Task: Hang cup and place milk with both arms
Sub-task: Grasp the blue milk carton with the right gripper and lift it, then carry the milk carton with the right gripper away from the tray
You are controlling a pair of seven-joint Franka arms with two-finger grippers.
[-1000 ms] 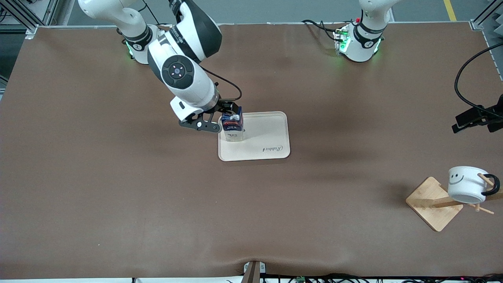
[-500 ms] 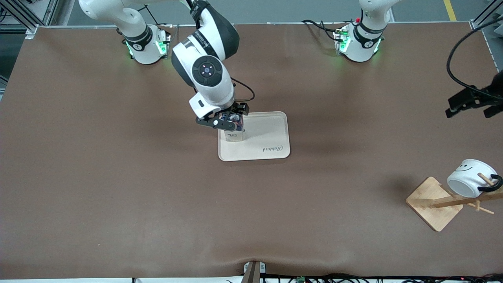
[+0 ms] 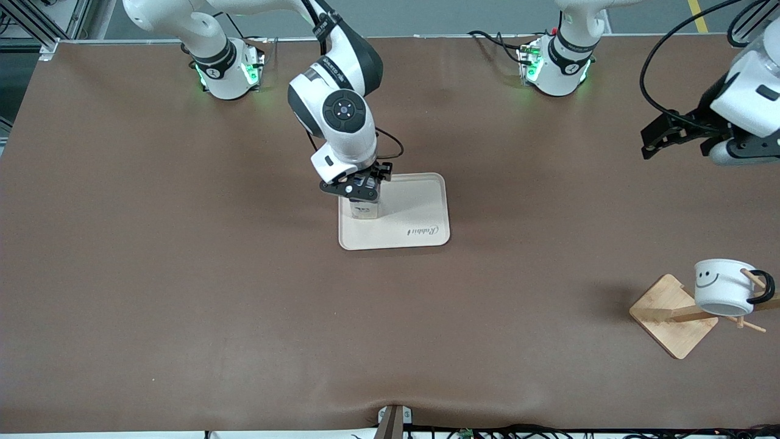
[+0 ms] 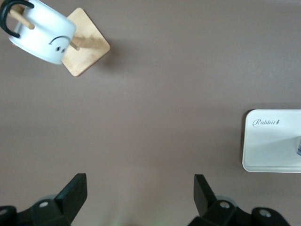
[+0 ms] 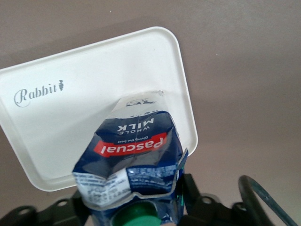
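The milk [image 3: 365, 211] stands on the cream tray [image 3: 420, 207], at the tray's end toward the right arm. My right gripper [image 3: 364, 186] is over the carton's top and closing on its upper part. In the right wrist view the crumpled blue carton [image 5: 136, 150] with its green cap [image 5: 137, 217] sits between the black fingers [image 5: 194, 189]. The cup [image 3: 723, 286] hangs by its black handle on a peg of the wooden rack [image 3: 670, 317]. My left gripper [image 3: 655, 138] is open and empty in the air, over bare table and well away from the cup. The left wrist view shows the cup [image 4: 44, 33] on its peg.
The rack's square wooden base [image 4: 87, 47] sits at the left arm's end of the table, nearer to the front camera. The tray's corner [image 4: 270, 141] shows in the left wrist view. Black cables trail from both wrists. Brown tabletop lies between tray and rack.
My right arm came down over the tray, bringing its gripper lower over the carton. My left gripper rose and drew away from the cup toward its base. The cup rocked on its peg and settled.
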